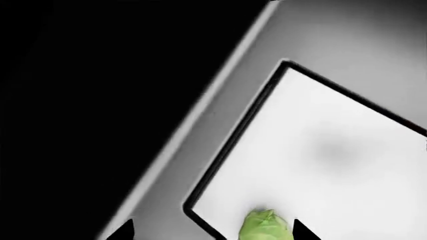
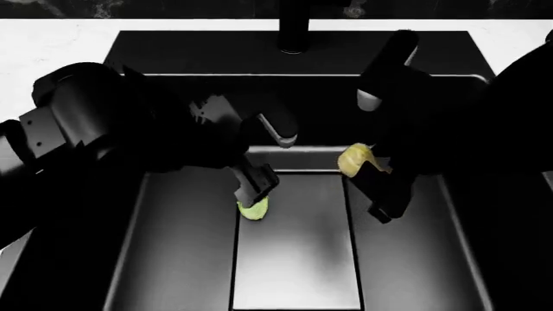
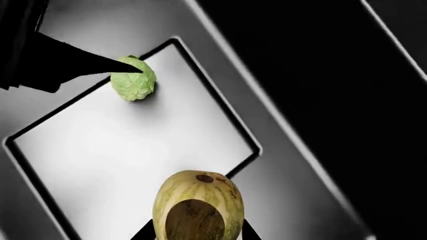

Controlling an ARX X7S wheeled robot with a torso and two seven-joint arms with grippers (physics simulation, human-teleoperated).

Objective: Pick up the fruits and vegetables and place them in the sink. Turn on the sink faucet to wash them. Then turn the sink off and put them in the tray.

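Your right fingers [image 3: 193, 235] are gripping the squash [image 3: 198, 205], one dark tip showing on either side of its tan, green-streaked body, and they are holding it lifted over the right edge of the drain plate [image 3: 133, 165] in the floor of the sink [image 2: 181, 259]. In the right wrist view the squash's long axis is running straight out from the fingers, blossom end facing away. Your left fingers [image 1: 213, 231] are standing spread apart with only their tips showing; the cabbage [image 1: 265, 226] is sitting between them near the plate's left edge, and you cannot tell whether they are touching it. In the right wrist view a dark fingertip is meeting the leafy ball's side. In the head view the left arm is reaching in from the left and the right arm from the right, so each arm is nearest its own item. The faucet [image 2: 294, 26] is standing at the far rim of the basin, past both arms, and I judge neither hand is free for it until the squash is set down.
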